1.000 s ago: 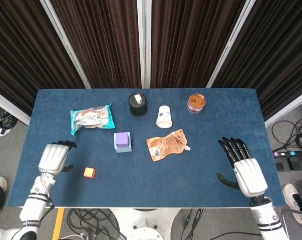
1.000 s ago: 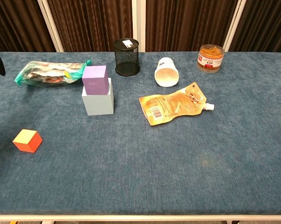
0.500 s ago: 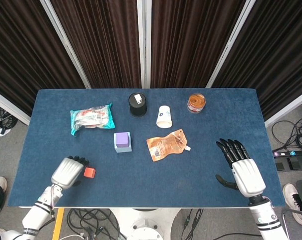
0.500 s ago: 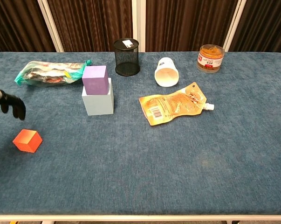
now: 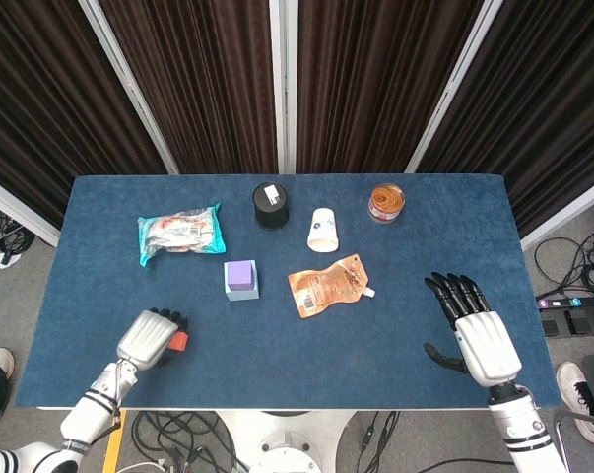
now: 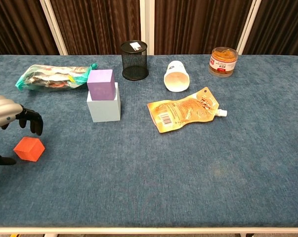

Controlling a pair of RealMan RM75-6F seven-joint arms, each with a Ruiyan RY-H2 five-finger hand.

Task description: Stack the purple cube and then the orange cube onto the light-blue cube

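The purple cube (image 5: 240, 273) (image 6: 101, 83) sits on top of the light-blue cube (image 5: 241, 290) (image 6: 104, 107), left of the table's middle. Near the front left edge the orange cube (image 5: 179, 342) (image 6: 29, 148) rests on the cloth. My left hand (image 5: 150, 338) (image 6: 9, 117) hovers at it from the left. Its fingers (image 6: 31, 121) curve over the cube's top and its thumb lies low beside the cube; I see no grip. At the front right, my right hand (image 5: 479, 331) hovers above the table with fingers spread and holds nothing. The chest view does not show it.
A snack bag (image 5: 180, 234) (image 6: 52, 77) lies at the back left. Further along the back are a black mesh cup (image 5: 271, 206) (image 6: 134, 60), a tipped white paper cup (image 5: 323, 230) (image 6: 177, 76) and a jar (image 5: 386, 203) (image 6: 223, 61). An orange pouch (image 5: 328, 285) (image 6: 186, 109) lies right of the stack.
My left hand has moved toward the table's front and to the right, from beside the orange cube to over it. The cubes and my right hand have stayed in place.
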